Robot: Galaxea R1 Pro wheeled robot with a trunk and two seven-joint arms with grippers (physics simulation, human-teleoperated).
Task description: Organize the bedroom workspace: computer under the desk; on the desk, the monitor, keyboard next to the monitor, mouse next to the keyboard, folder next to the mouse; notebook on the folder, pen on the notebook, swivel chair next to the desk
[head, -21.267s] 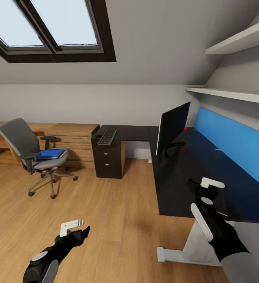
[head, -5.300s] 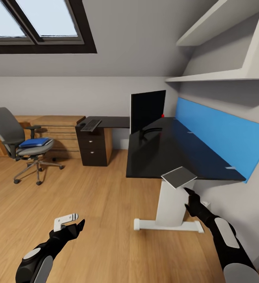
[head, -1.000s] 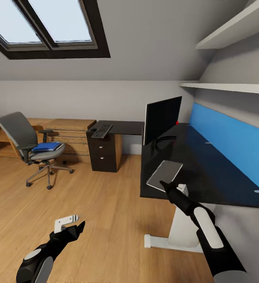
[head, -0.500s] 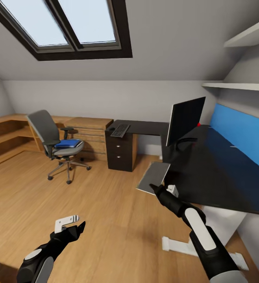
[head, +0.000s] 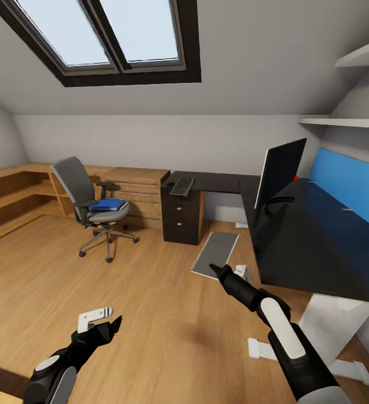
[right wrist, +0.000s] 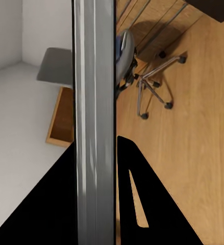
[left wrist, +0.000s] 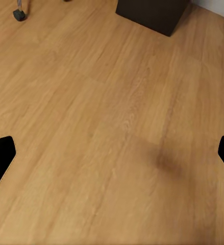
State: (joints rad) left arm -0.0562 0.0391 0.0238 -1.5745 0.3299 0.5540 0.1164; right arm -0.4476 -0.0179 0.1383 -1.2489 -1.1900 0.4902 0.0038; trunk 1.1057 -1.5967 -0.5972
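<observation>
My right gripper [head: 215, 271] is shut on the near edge of the thin grey notebook [head: 215, 254], held in the air above the floor just left of the black desk [head: 308, 247]. In the right wrist view the notebook [right wrist: 94, 102] stands edge-on between the dark fingers [right wrist: 152, 204]. The monitor [head: 280, 168] stands on the desk. The keyboard [head: 182, 186] and a small dark mouse [head: 169, 183] lie on the desk's far wing above the drawer unit [head: 180, 221]. The blue folder [head: 107, 205] lies on the swivel chair [head: 83, 193], far left. My left gripper [head: 103, 320] hangs open over the floor.
Low light-wood cabinets [head: 134, 185] and shelves [head: 16, 191] line the back and left walls behind the chair. The desk's white leg foot [head: 313, 350] lies on the floor at my right. Open wooden floor [left wrist: 112, 102] stretches between me, the chair and the drawer unit.
The view has swung left, bringing the chair and cabinets further in. My right gripper has carried the notebook from over the desk's corner to above the floor beside it.
</observation>
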